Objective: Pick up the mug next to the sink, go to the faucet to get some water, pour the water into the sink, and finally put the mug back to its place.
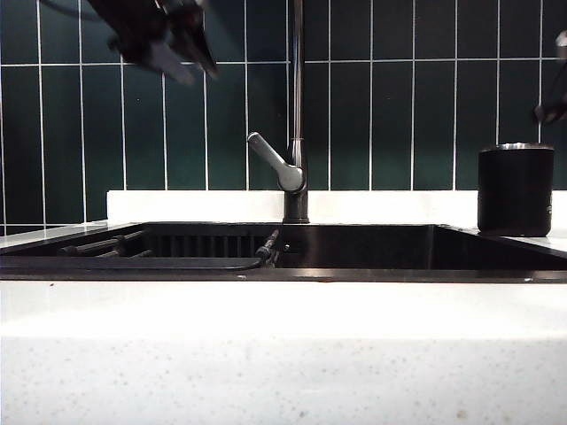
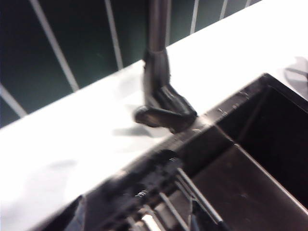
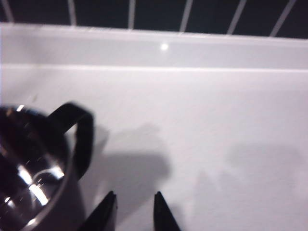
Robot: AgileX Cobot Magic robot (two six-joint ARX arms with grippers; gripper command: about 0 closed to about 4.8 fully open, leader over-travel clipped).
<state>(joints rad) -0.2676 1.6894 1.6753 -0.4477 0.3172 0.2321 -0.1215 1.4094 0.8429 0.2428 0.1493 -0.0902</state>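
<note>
Mug (image 1: 516, 189), matte black and cylindrical with a shiny steel rim, stands upright on the white speckled stone bench (image 1: 283, 354) at the right end of the sink (image 1: 354, 274), free of any grip. In the right wrist view the mug (image 3: 33, 168) shows a polished steel inside and a black loop handle. The right hand (image 3: 134, 211) hangs above the bare bench just beside that handle, its two thin black fingertips (image 3: 107, 211) a little apart, grasping nothing and touching nothing. In the exterior view only a blurred dark bit of this hand (image 1: 551, 111) shows at the right edge, above the mug. The left hand (image 1: 168, 44) is high at the upper left before the dark green wall tiles (image 1: 407, 115), blurred, closing with its fingers half open and empty. The faucet (image 1: 297, 115), a slim dark-grey metal pipe with a slanted silver-grey lever, rises behind the wide black recessed sink; a dark wire rack (image 1: 115, 245) lies in the basin's left part.
</note>
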